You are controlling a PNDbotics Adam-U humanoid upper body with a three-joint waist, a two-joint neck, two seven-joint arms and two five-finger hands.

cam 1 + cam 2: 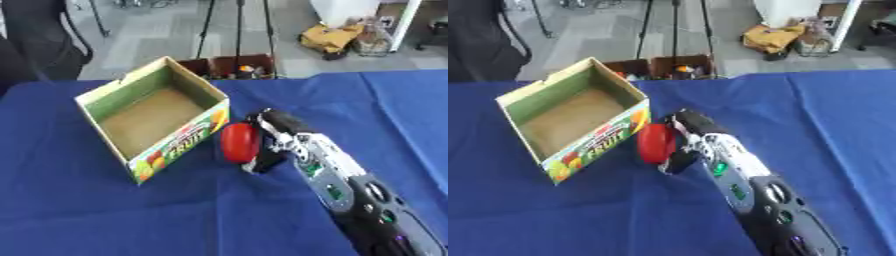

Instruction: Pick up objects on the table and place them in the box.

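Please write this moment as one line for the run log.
right hand: shut on red object | beside fruit box, outside | box: empty | left hand: not in view

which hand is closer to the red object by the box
Right. The right hand is curled round the red object, just outside the fruit box. The left hand shows in neither view.
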